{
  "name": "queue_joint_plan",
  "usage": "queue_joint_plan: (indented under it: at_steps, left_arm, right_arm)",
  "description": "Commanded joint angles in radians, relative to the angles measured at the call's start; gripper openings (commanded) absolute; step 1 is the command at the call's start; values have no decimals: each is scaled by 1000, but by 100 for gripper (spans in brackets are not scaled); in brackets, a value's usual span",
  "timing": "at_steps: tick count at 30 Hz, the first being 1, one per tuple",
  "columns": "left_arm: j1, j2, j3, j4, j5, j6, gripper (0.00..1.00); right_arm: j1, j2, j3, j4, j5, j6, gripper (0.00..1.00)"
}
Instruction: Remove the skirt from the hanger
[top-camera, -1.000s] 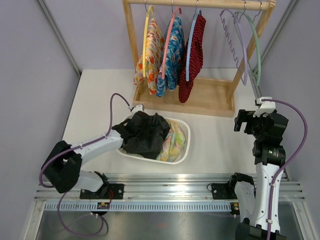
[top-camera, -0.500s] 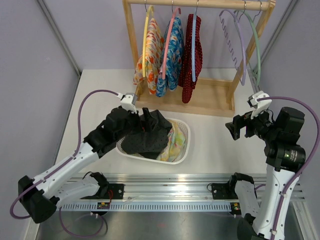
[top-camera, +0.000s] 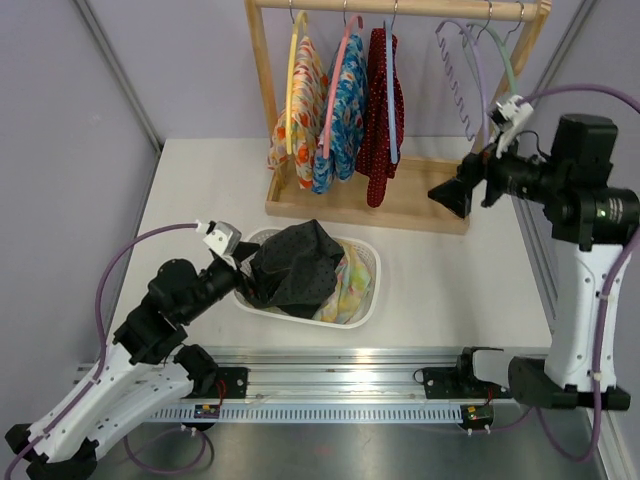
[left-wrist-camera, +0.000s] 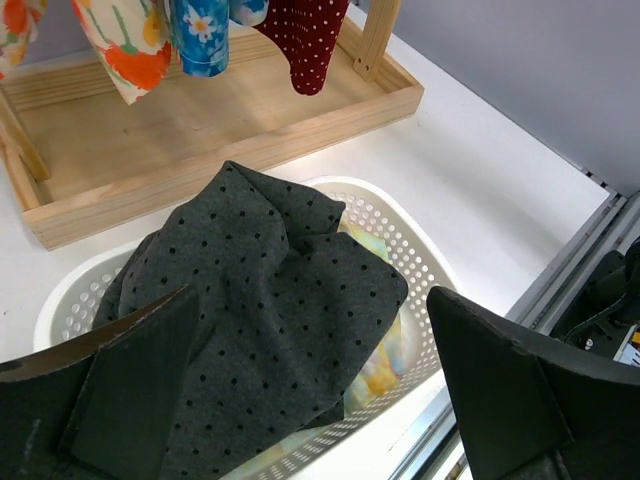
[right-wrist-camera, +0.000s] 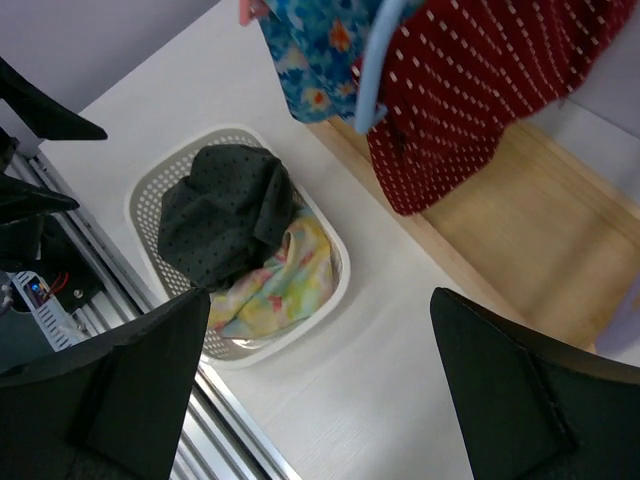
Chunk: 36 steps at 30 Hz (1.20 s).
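Left gripper (left-wrist-camera: 308, 294) spread, empty; dark dotted skirt (left-wrist-camera: 270, 290) heaped in white basket (left-wrist-camera: 420, 250) just ahead of its fingertips. Right gripper (top-camera: 445, 197) spread, empty, up high; red dotted skirt (right-wrist-camera: 480, 90) on blue hanger (right-wrist-camera: 372, 70) ahead, apart

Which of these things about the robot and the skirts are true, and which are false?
1. The dark dotted skirt lies in the white basket. True.
2. The red dotted skirt is in the basket too. False: it hangs on the blue hanger on the wooden rack.
3. The left gripper and the right gripper are both open and hold nothing. True.
4. Every hanger on the rack has a skirt on it. False: the purple hanger and the green hanger are bare.
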Motion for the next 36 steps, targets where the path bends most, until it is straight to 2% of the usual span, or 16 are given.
queue_joint_plan:
  at_steps: [1,5,6,8,11,12,14,17,19,20,21,29,31,33,36]
  left_arm:
    - [1,-49,-36,-1,-18,-40,99]
    - [1,-91,-25,-72,-65,-72,99]
    - [1,-99,-23,-96,-65,-80,99]
    - [1,-111,-26,-115,-111,-107,99]
    - [1,-143,-54,-124,-128,-144,99]
    - [3,-157,-60,-121,-133,-152,99]
    - [1,-166,-75,-115,-145,-170,99]
    - [1,-172,-79,-112,-151,-181,99]
    - [1,-168,-77,-112,-150,-183,99]
    - [1,-166,-77,-112,-150,-183,99]
    - [1,-165,-75,-115,-148,-183,99]
    - [1,-165,-79,-118,-127,-192,99]
    - [1,-169,-80,-123,-124,-193,99]
    - [1,-178,-82,-123,-122,-199,99]
    - [1,-189,-89,-117,-110,-215,99]
  right_arm:
    - [169,138,170,65,171,128,100]
    - [322,301,342,149,349,180,100]
    - [348,357,377,168,472,200,100]
    - [405,408,469,219,589,241,99]
    - [516,468,500,342,890,298,99]
    - [574,491,500,373,1065,293,99]
    - [605,508,491,459,1226,274,100]
    - [623,527,471,536,1304,258,97]
    - [625,545,479,544,1312,258,90]
    - [623,550,482,548,1315,261,83]
    - [625,556,482,548,1314,261,80]
    - [623,594,486,524,1259,289,70]
    - [623,612,499,522,1263,286,62]
    - [622,628,512,525,1282,280,59]
    - [616,634,523,527,1292,263,40]
